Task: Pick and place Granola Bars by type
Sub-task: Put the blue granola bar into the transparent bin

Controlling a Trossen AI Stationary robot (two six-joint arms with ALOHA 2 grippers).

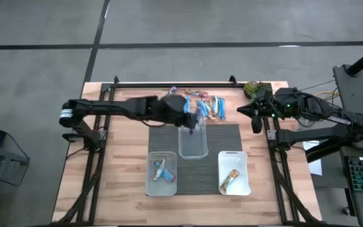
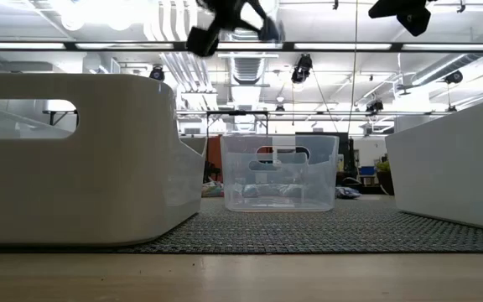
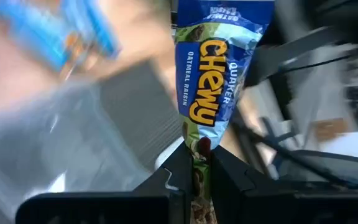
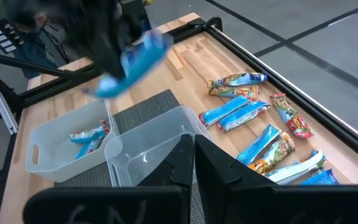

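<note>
A shiny blue granola bar (image 3: 211, 74) printed "Chewy" juts out past the left gripper (image 3: 197, 163), whose fingers (image 3: 178, 171) pinch its end; right gripper (image 4: 193, 155) fingers closed, empty.

Our left arm reaches from the left edge across the far half of the surface, stretched nearly level, its wrist over the middle. Our left jaws (image 3: 202, 163) are pinched together on the end of a blue wrapped bar (image 3: 219, 68) (we name it only because it sits in our grip), which sticks out ahead of them, lifted clear of the surface. Our right arm waits folded at the far right edge, its forearm pointing left toward the middle. Our right jaws (image 4: 194, 155) are pressed fully together and hold nothing.
</note>
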